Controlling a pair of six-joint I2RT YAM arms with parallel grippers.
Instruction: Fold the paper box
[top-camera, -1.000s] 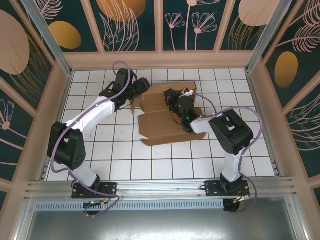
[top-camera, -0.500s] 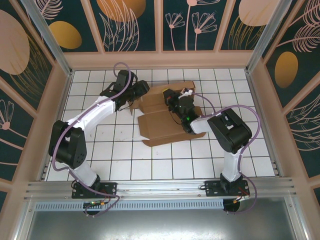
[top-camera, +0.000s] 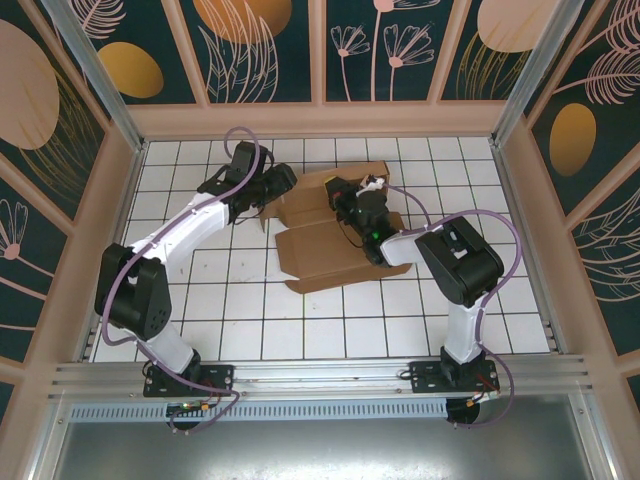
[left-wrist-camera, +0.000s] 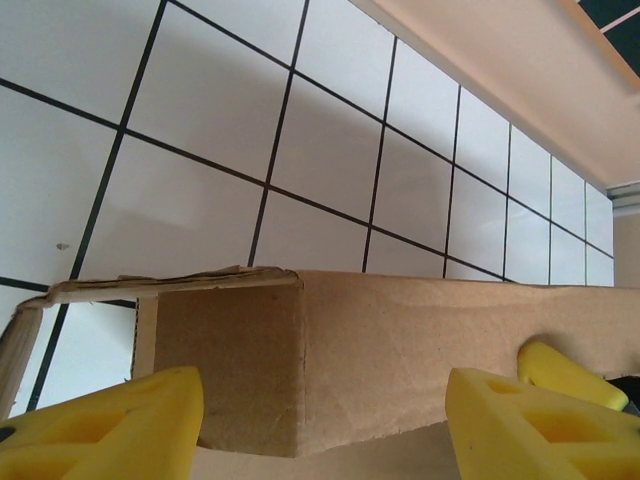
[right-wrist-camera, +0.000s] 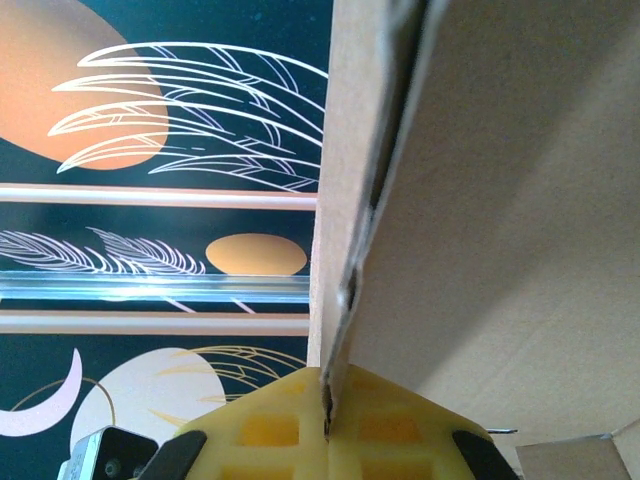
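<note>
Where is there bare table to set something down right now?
Near tiles between the arm bases, bordered by the paper box's near edge, are free; so are tiles by the right wall. Crowded far-centre, where left end effector and right end effector meet the box.

White tiled floor (top-camera: 330, 330), dark leaf-patterned walls (top-camera: 270, 50), pale wooden trim (top-camera: 320, 118).

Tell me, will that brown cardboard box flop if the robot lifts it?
Probably stiff panels that hinge at creases: the brown cardboard box holds upright walls. Likely light, since the right claw pinches only one thin edge.
</note>
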